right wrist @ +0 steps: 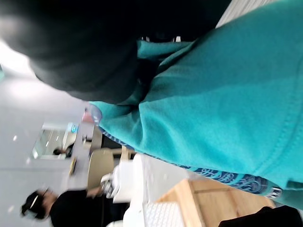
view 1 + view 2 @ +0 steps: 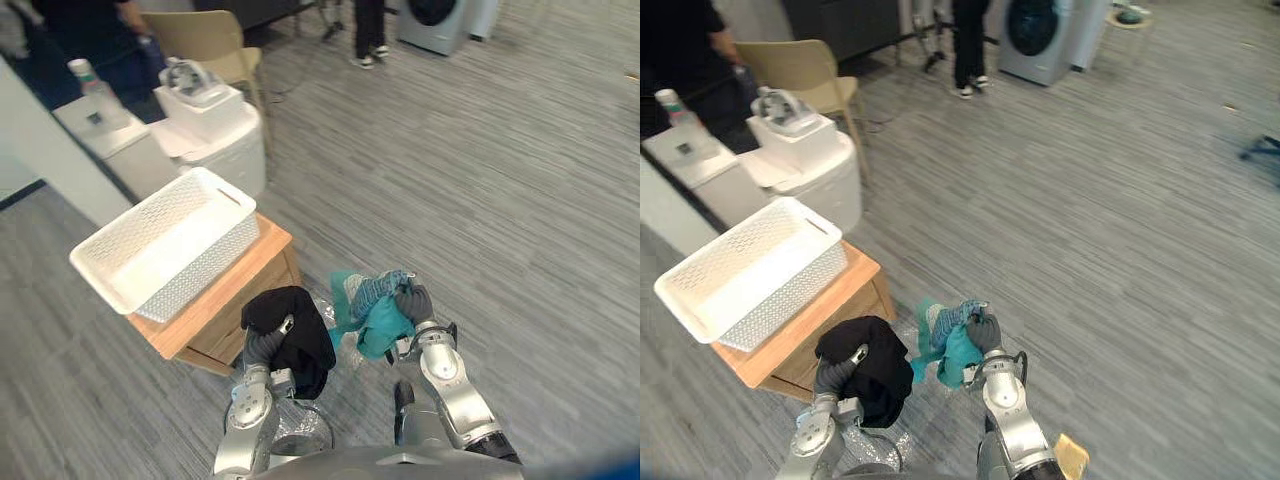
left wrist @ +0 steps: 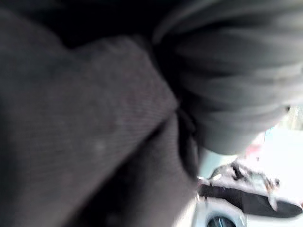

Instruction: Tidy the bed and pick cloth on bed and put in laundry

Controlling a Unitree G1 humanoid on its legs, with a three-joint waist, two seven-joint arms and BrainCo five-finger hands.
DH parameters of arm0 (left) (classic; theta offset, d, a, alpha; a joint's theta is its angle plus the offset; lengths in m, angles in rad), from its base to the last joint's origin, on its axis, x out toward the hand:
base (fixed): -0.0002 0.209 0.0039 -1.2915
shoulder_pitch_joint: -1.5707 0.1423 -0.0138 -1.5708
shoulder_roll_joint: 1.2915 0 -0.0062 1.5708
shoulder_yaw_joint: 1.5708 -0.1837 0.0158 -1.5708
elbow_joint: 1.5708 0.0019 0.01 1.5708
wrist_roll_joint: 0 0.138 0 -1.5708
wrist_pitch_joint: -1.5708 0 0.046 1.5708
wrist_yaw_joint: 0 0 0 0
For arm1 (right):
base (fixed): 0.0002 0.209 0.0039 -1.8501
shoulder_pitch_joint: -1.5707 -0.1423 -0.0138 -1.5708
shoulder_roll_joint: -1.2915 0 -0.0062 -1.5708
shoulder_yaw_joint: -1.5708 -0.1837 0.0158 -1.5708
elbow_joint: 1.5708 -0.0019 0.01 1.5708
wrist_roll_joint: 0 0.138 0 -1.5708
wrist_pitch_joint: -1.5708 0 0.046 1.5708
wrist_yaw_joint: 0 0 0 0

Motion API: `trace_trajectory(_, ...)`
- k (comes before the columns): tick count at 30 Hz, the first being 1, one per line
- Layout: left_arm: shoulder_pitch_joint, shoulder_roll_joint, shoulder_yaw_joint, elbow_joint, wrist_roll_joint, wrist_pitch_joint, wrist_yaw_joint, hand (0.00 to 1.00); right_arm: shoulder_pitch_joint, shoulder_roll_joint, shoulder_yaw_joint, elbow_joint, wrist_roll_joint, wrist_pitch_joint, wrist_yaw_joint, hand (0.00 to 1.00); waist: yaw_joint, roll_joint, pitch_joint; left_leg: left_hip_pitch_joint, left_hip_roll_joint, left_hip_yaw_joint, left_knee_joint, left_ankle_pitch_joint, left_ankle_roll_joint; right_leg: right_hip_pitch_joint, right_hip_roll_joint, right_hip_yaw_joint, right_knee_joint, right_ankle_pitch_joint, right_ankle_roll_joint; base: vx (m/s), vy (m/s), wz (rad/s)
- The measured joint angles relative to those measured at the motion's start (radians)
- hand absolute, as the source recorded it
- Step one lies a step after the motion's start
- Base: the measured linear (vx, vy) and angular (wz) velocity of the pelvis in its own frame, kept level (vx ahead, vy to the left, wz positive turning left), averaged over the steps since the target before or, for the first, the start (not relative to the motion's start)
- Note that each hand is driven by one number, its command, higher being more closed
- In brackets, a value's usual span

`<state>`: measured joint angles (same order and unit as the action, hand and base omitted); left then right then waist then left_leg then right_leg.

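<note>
A black cloth (image 2: pixel 295 335) hangs bunched from my left hand (image 2: pixel 262 349), whose fingers are curled into it; the same black cloth (image 3: pixel 94 142) shows up close in the left wrist view. My right hand (image 2: pixel 416 303) is shut on a teal cloth (image 2: pixel 374 316) with a patterned blue edge, seen large as teal cloth (image 1: pixel 213 109) in the right wrist view. Both hands are raised side by side above the floor. The white mesh laundry basket (image 2: pixel 190 270) stands to their left and a little ahead, on a low wooden cabinet (image 2: pixel 266 250). I see nothing inside the basket.
Behind the basket stand a white round bin (image 2: pixel 228 152) with a white box on top, a beige chair (image 2: pixel 200 35) and a white counter with a bottle (image 2: pixel 90 88). One person (image 2: pixel 90 30) is at the far left, another person's legs (image 2: pixel 968 40) near a washing machine (image 2: pixel 1035 35). Grey carpet stretches to the right.
</note>
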<state>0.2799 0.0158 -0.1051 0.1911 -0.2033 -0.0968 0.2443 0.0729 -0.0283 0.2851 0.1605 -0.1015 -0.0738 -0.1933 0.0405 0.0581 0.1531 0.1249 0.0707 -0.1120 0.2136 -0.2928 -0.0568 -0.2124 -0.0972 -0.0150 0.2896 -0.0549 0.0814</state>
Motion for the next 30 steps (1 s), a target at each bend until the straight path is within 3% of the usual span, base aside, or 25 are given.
trace_trajectory(2, 0.005, -0.018, 0.012, 0.001, 0.000, 0.000, 0.000, 1.00, -0.001, -0.004, 0.007, -0.003, 0.000, 0.000, -0.001, 1.00, 0.000, 0.019, 0.000, -0.014, 0.025, 0.002, 0.027, 0.014, -0.019, 0.017, 0.016, -0.034, 0.002, -0.009, -0.011, 0.23, -0.239, 0.58)
trace_trajectory(5, 0.017, -0.050, 0.038, 0.001, -0.003, -0.001, -0.004, 1.00, -0.001, -0.006, 0.046, -0.021, 0.001, 0.000, -0.004, 1.00, 0.004, 0.009, 0.012, -0.111, 0.044, 0.037, 0.263, 0.059, -0.019, 0.129, 0.024, -0.108, -0.069, -0.036, -0.048, 0.21, -0.235, 0.69)
trace_trajectory(6, 0.012, -0.053, 0.038, 0.001, -0.003, -0.001, -0.004, 1.00, -0.001, -0.012, 0.061, -0.040, 0.003, -0.006, -0.004, 1.00, 0.005, -0.004, 0.020, -0.180, 0.081, 0.140, 0.404, 0.123, -0.029, 0.182, 0.013, -0.150, -0.112, -0.043, -0.058, 0.17, -0.175, 0.77)
trace_trajectory(7, 0.013, -0.053, 0.038, 0.001, -0.004, -0.001, -0.004, 1.00, 0.000, -0.014, 0.062, -0.045, 0.005, -0.010, -0.004, 1.00, 0.007, -0.015, 0.025, -0.192, 0.100, 0.203, 0.438, 0.136, -0.026, 0.201, 0.005, -0.158, -0.128, -0.045, -0.063, 0.13, -0.112, 0.60)
trace_trajectory(9, 0.012, -0.055, 0.037, 0.001, -0.005, -0.001, -0.005, 1.00, -0.005, -0.015, 0.049, -0.057, 0.013, -0.016, -0.008, 1.00, 0.004, -0.020, 0.029, -0.225, 0.161, 0.436, 0.431, 0.081, 0.026, 0.233, -0.021, -0.197, -0.155, -0.068, -0.076, 0.13, -0.048, 0.64)
trace_trajectory(10, 0.009, -0.056, 0.037, 0.001, -0.005, -0.001, -0.005, 1.00, -0.009, -0.017, 0.038, -0.056, 0.013, -0.016, -0.008, 1.00, 0.000, -0.018, 0.028, -0.234, 0.162, 0.476, 0.407, 0.060, 0.031, 0.234, -0.029, -0.202, -0.155, -0.074, -0.072, 0.13, 0.025, 0.65)
trace_trajectory(12, 0.007, -0.061, 0.037, 0.001, -0.005, -0.002, -0.005, 1.00, -0.015, -0.032, 0.016, -0.055, 0.019, -0.014, -0.010, 1.00, 0.003, -0.017, 0.029, -0.253, 0.142, 0.549, 0.314, 0.036, 0.024, 0.250, -0.061, -0.236, -0.159, -0.075, -0.058, 0.15, 0.116, 0.46)
trace_trajectory(13, 0.012, -0.067, 0.037, 0.001, -0.005, -0.002, -0.005, 1.00, -0.019, -0.032, -0.003, -0.054, 0.020, -0.011, -0.010, 1.00, 0.004, -0.020, 0.032, -0.268, 0.116, 0.550, 0.226, 0.048, 0.016, 0.286, -0.087, -0.266, -0.176, -0.067, -0.022, 0.23, 0.235, 0.51)
trace_trajectory(15, 0.020, -0.071, 0.033, 0.001, -0.004, -0.002, -0.007, 1.00, -0.024, -0.035, -0.010, -0.054, 0.020, -0.011, -0.010, 1.00, 0.003, -0.011, 0.027, -0.274, 0.100, 0.549, 0.078, 0.134, 0.014, 0.314, -0.101, -0.290, -0.178, -0.063, 0.026, 0.24, 0.263, 0.46)
trace_trajectory(16, 0.029, -0.071, 0.035, 0.002, -0.004, -0.001, -0.007, 1.00, -0.030, -0.031, -0.006, -0.039, 0.020, -0.011, -0.009, 1.00, 0.007, -0.015, 0.021, -0.267, 0.074, 0.547, 0.028, 0.232, 0.053, 0.338, -0.119, -0.299, -0.177, -0.081, 0.061, 0.25, 0.249, 0.61)
trace_trajectory(17, 0.030, -0.070, 0.044, -0.008, -0.004, -0.002, -0.005, 1.00, -0.035, -0.030, -0.002, -0.037, 0.020, -0.009, -0.009, 1.00, 0.003, -0.046, 0.014, -0.264, 0.030, 0.540, 0.003, 0.240, 0.065, 0.338, -0.150, -0.301, -0.180, -0.078, 0.062, 0.26, 0.237, 0.66)
trace_trajectory(19, 0.017, -0.070, 0.056, -0.017, -0.004, -0.002, -0.005, 1.00, -0.065, -0.027, -0.002, -0.031, 0.020, -0.009, -0.008, 1.00, 0.013, -0.070, 0.031, -0.277, -0.001, 0.532, 0.017, 0.223, 0.099, 0.361, -0.170, -0.300, -0.212, -0.075, 0.070, 0.21, 0.168, 0.54)
trace_trajectory(20, 0.020, -0.072, 0.067, -0.017, -0.004, -0.002, -0.004, 1.00, -0.089, -0.020, -0.002, -0.021, 0.020, -0.009, -0.008, 1.00, 0.016, -0.068, 0.045, -0.278, -0.004, 0.532, 0.051, 0.206, 0.123, 0.394, -0.169, -0.300, -0.246, -0.066, 0.082, 0.15, 0.098, 0.33)
trace_trajectory(22, 0.040, -0.072, 0.075, -0.031, -0.003, -0.002, -0.003, 1.00, -0.103, -0.014, -0.001, -0.022, 0.020, -0.010, -0.007, 1.00, 0.023, -0.067, 0.047, -0.276, -0.003, 0.541, 0.093, 0.193, 0.137, 0.431, -0.164, -0.305, -0.280, -0.023, 0.087, 0.10, 0.014, 0.10)
trace_trajectory(28, 0.093, -0.075, 0.064, -0.109, 0.002, 0.001, -0.027, 1.00, -0.064, -0.007, 0.002, -0.023, 0.020, -0.010, -0.006, 1.00, 0.027, -0.072, 0.045, -0.244, 0.011, 0.569, 0.043, 0.132, 0.069, 0.430, -0.161, -0.305, -0.252, -0.024, 0.113, 0.01, -0.018, -0.05)
trace_trajectory(29, 0.092, -0.075, 0.062, -0.109, 0.011, 0.004, -0.038, 1.00, -0.051, -0.007, 0.003, -0.022, 0.020, -0.010, -0.004, 1.00, 0.024, -0.072, 0.044, -0.238, 0.005, 0.570, 0.025, 0.127, 0.074, 0.405, -0.171, -0.304, -0.206, -0.030, 0.114, 0.02, 0.106, 0.10)
trace_trajectory(30, 0.095, -0.073, 0.057, -0.109, 0.033, 0.007, -0.050, 1.00, -0.029, -0.007, 0.002, -0.021, 0.019, -0.010, -0.004, 1.00, 0.019, -0.073, 0.044, -0.209, -0.011, 0.576, -0.028, 0.131, 0.073, 0.344, -0.199, -0.304, -0.067, -0.047, 0.084, 0.03, 0.099, 0.15)
